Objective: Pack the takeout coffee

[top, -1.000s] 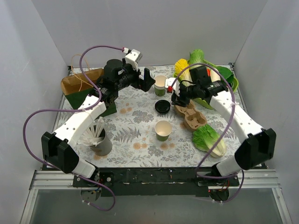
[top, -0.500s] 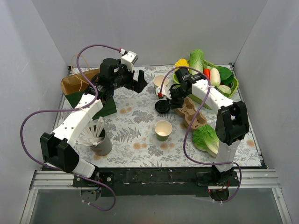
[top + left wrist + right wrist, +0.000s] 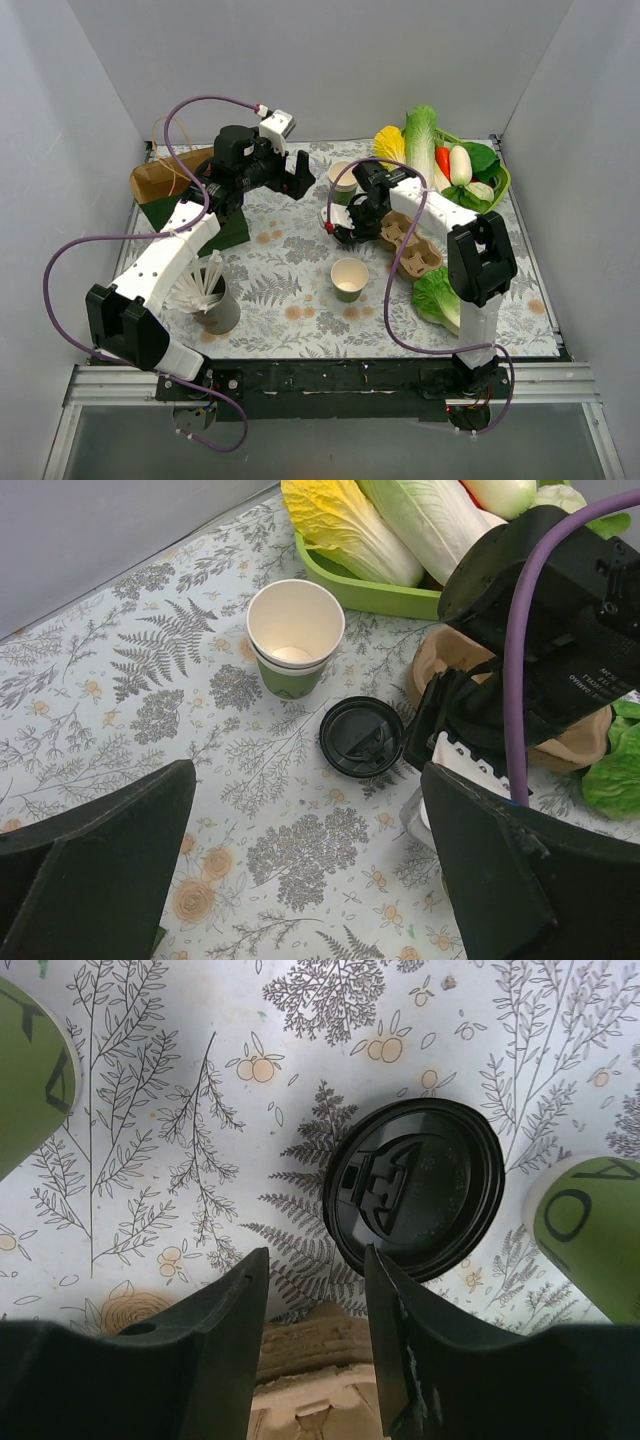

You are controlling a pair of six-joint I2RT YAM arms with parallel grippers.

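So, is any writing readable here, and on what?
"OA", it seems: dark letters on the right-hand green paper cup, right wrist view; cut off.
Left-hand green paper cup: marks cut off, unreadable.
Small white print on right arm's black casing: blurred.
Flat round black plastic lid: raised marks, unreadable.

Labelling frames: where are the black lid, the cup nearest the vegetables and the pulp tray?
black lid (image 3: 415, 1188): right wrist, centre.
cup (image 3: 295, 630): left wrist, inside.
pulp tray (image 3: 420, 260): top external, near end.

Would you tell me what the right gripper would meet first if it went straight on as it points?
The right gripper would most likely land on the black lid, near its edge; depth is unclear.
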